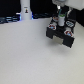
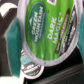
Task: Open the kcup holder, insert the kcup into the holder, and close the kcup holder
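Exterior view showed your arm reaching straight down from above at the far right of the white table (image 1: 30, 55), its gripper (image 1: 60, 19) poised over the open kcup holder (image 1: 62, 34), a black rack with its pod slots exposed. Wrist view filled with the kcup (image 2: 47, 35), its green lid close to the lens and clenched in your pincer, tilted above other pods (image 2: 31, 67) seated in the rack.

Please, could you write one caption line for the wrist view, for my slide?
Wrist view: the pincer's finger holds a green-lidded kcup close above the kcup holder, where another pod already sits.
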Robot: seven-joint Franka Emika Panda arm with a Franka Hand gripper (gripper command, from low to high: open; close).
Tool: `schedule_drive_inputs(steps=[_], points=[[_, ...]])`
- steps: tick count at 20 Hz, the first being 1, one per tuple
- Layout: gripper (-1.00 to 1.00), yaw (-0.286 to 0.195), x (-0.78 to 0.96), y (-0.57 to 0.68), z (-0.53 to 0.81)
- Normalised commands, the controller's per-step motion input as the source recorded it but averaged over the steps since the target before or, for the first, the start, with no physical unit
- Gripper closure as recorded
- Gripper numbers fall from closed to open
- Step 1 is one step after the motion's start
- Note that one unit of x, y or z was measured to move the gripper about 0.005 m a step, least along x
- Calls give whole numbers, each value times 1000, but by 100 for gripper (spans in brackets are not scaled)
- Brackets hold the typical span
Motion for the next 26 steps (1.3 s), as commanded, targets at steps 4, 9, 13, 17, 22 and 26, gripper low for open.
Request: schedule_drive_inputs(steps=[4, 9, 13, 17, 22, 26], points=[[100, -6, 132, 47, 11], [100, 44, -51, 73, -217], [100, 38, -40, 50, -213], [100, 27, -4, -4, -261], [100, 28, 74, 67, -199], [100, 22, 93, 105, -169]])
